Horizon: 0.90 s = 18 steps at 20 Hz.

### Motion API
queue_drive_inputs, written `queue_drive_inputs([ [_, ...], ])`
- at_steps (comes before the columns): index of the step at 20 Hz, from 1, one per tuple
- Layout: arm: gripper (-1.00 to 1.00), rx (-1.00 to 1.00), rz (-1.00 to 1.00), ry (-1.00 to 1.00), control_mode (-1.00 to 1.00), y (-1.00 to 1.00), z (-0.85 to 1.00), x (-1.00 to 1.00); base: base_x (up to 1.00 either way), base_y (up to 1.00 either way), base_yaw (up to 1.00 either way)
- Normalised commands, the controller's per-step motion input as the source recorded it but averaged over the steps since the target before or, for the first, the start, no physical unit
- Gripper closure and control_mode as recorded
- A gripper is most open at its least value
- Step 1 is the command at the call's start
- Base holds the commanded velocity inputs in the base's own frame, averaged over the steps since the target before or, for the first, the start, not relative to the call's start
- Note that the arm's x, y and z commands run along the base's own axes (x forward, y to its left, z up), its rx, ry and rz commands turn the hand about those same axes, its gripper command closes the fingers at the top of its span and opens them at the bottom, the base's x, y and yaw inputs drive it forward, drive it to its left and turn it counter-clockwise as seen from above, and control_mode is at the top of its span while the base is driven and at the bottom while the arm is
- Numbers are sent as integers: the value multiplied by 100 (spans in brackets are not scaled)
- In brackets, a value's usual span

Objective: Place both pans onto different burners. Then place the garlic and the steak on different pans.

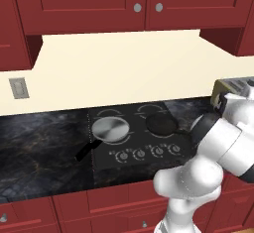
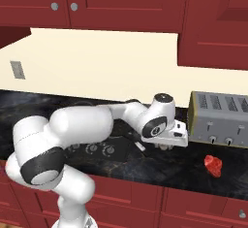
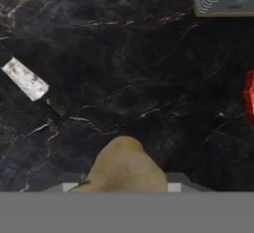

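The silver pan [image 1: 110, 129] sits on the left burner of the black cooktop [image 1: 104, 165], its black handle pointing toward the front left. On a right-hand burner rests the black pan [image 1: 160, 123], and its light handle tip [image 3: 25, 80] reaches out over the dark counter. My gripper [image 2: 168, 147] hovers over the counter between cooktop and toaster, shut on the tan garlic [image 3: 126, 167]. The red steak [image 2: 213, 165] lies on the counter to the right, in front of the toaster.
A grey toaster [image 2: 220, 119] stands at the back right of the dark marble counter [image 2: 160, 169]. Control knobs [image 1: 141, 152] line the cooktop's front. Red cabinets hang overhead, and an outlet [image 1: 18, 87] is on the left wall.
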Motion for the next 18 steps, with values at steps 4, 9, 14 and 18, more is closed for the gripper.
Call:
queue_drive_inputs([
  [4,100,-4,0,0,-100,100,43,0,0,0,0],
  [9,100,2,0,-9,-100,80,40,0,0,0,0],
  [14,100,11,0,-12,-100,57,50,0,0,0,0],
  [18,100,11,0,-10,-100,58,55,2,0,0,0],
])
